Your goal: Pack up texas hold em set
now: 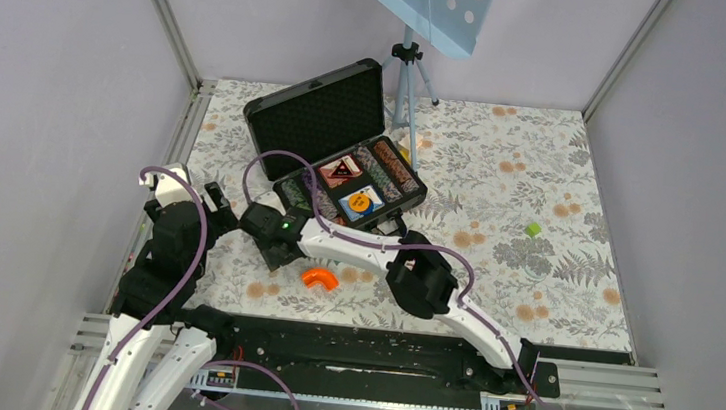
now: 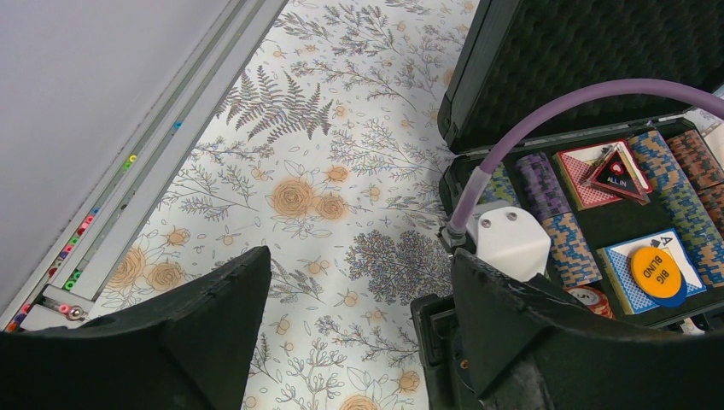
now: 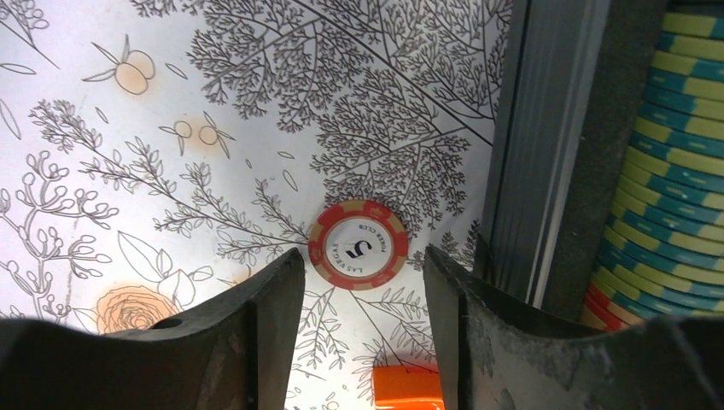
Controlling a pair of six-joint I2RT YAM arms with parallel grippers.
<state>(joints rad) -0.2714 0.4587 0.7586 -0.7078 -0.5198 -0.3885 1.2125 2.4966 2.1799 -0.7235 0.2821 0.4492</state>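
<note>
The right gripper (image 3: 363, 273) is open, facing a red chip (image 3: 359, 251) beside the briefcase (image 3: 522, 145). The left gripper (image 2: 359, 256) is open and empty near the tabletop (image 2: 341, 171)'s left edge.

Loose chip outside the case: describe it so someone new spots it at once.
Find the open black briefcase on the floral tablecloth. Just outside its metal-edged wall, near the orange curved piece, one chip lies flat on the cloth. Red-rimmed, white centre marked 5, it alone lies outside; the other chips sit inside.
</note>
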